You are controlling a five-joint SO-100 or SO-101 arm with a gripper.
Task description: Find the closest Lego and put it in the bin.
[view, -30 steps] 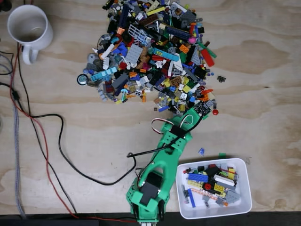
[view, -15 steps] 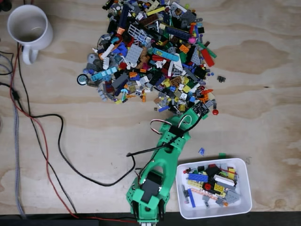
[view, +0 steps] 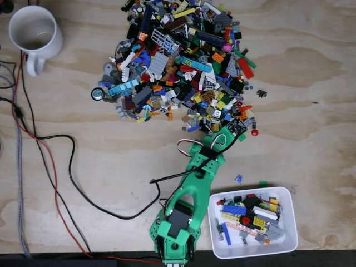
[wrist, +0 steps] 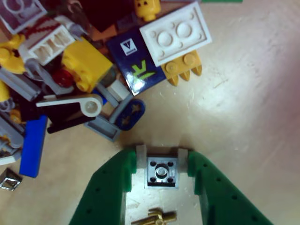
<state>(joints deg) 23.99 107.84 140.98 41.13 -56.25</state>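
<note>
1. End effector: the green two-finger gripper (wrist: 161, 161) is narrowly open, its jaws set on either side of a small grey square Lego plate with one centre stud (wrist: 162, 172). The white pads (wrist: 141, 156) sit against the plate's left and right edges; whether there is squeeze yet cannot be told.
2. Position: in the fixed view the gripper (view: 229, 133) is at the lower right fringe of the big heap of mixed Lego pieces (view: 178, 61), which takes up the far middle of the plywood tabletop (view: 311, 100). The grey plate lies flat on bare wood, apart from the heap.
3. Neighbours in the wrist view: a small gold-coloured piece (wrist: 154, 217) lies between the fingers nearer the wrist; a dark blue rounded link (wrist: 129, 111) sits just ahead of the left fingertip.
4. Target: the white rectangular plastic bin (view: 289, 245), already holding loose bricks, stands near the tabletop's near right corner, beside the arm's base.
5. Judgement, step in hand: gripping the plate. Squeeze evenly and keep the tips low, since a thin flat plate can slip out.
6. Lift straight up before swinging, so the blue link and heap edge are not dragged.
7. Risk: the gold piece may get nudged or carried along.
</note>
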